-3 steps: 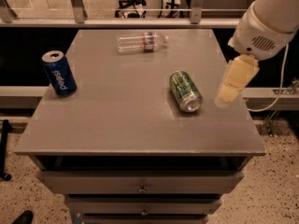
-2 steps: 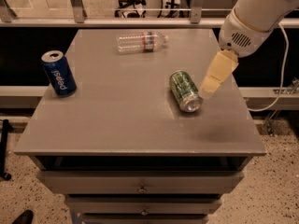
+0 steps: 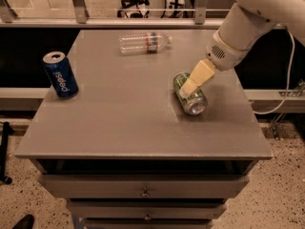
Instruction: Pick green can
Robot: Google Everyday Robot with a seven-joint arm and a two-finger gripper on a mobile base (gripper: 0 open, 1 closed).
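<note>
The green can (image 3: 195, 102) lies on its side in the right half of the surface (image 3: 119, 120), nearer the right edge than the left and about midway between the far and near edges. Its long axis runs diagonally, from the far-left end toward the near right corner, with one silver end facing that corner. The gripper (image 3: 186, 90) reaches in from the far right and slants down onto the can's upper far side, its tip overlapping the can body; contact appears likely but is not certain. Whether the gripper is open or closed cannot be told, and nothing is seen lifted. The gripper's line of approach lies roughly across the can's axis, which would suit a grasp around its girth.
</note>
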